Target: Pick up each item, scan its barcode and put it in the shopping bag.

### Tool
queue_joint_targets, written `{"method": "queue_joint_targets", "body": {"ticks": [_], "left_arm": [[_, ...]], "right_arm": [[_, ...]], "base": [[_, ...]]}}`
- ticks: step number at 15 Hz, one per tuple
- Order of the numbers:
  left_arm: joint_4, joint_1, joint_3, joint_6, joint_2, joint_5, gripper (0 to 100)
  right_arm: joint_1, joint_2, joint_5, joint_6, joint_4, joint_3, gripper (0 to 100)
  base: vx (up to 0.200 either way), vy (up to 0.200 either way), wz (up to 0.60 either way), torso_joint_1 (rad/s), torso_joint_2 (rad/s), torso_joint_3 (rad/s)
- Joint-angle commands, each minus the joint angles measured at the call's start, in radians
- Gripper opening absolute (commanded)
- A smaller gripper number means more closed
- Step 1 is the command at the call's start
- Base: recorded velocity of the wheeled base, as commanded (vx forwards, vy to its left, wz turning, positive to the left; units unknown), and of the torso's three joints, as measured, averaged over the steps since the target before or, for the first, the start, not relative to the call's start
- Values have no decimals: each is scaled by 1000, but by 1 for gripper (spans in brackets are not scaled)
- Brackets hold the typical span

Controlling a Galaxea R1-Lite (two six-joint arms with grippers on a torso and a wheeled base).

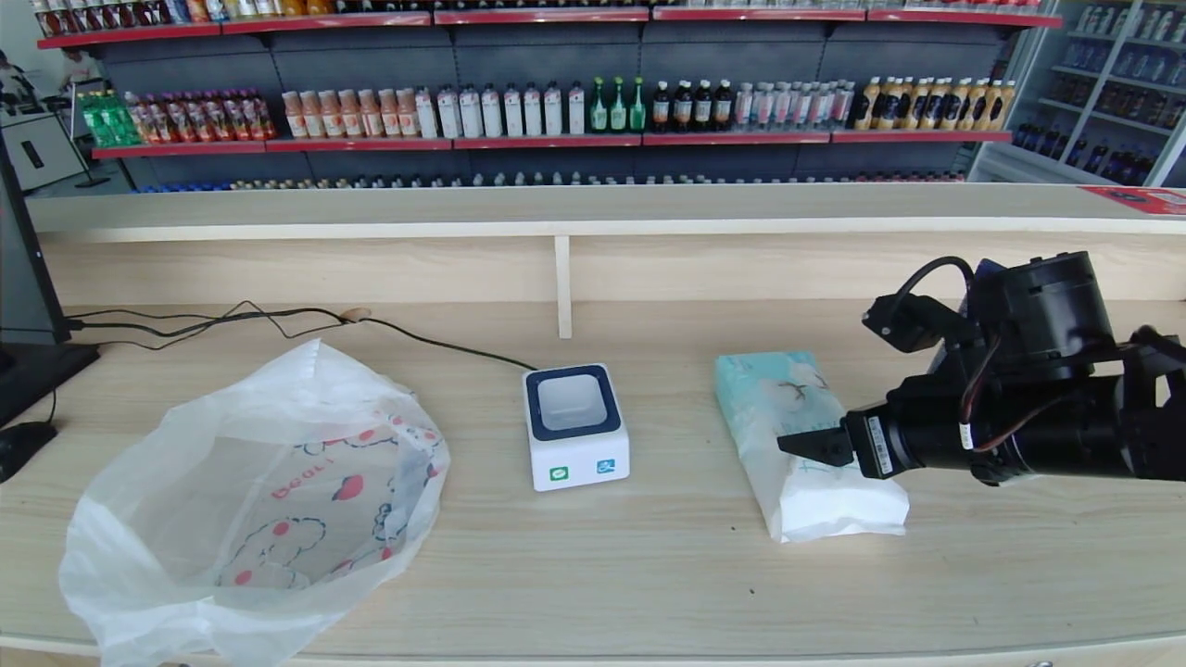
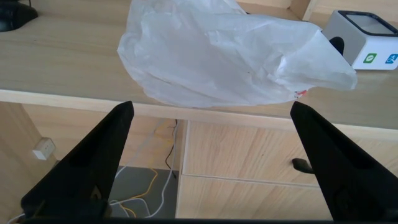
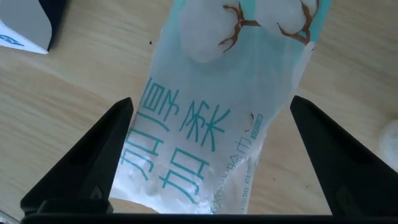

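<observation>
I have my right gripper [image 3: 208, 168] spread wide astride the tissue pack [image 1: 769, 398], which lies flat on the counter [image 1: 649, 574] right of the scanner [image 1: 574, 424]. If I pinch shallow, I reckon the soft wrapper buckles and slips. There's free room toward the near edge; my left gripper [image 2: 208, 162], also wide, hangs off that edge by the shopping bag [image 1: 259, 500]
</observation>
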State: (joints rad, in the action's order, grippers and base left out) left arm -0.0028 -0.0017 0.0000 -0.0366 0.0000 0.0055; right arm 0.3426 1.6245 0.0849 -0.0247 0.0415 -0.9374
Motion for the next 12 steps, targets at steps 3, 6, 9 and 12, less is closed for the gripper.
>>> {"method": "queue_joint_targets", "body": {"ticks": [3,6,9,12], "left_arm": [[0,0,0,0,0,1,100],[0,0,0,0,0,1,100],[0,0,0,0,0,1,100],[0,0,0,0,0,1,100]], "right_arm": [[1,49,-27,-1,-5,-26,100],[3,66,-50,-3,-3,-18,100],[9,81,-88,-26,5,-26,100],[33,97,-111,-26,6,-27,100]], "base": [[0,0,0,0,0,0],[0,0,0,0,0,0],[0,0,0,0,0,0],[0,0,0,0,0,0]]}}
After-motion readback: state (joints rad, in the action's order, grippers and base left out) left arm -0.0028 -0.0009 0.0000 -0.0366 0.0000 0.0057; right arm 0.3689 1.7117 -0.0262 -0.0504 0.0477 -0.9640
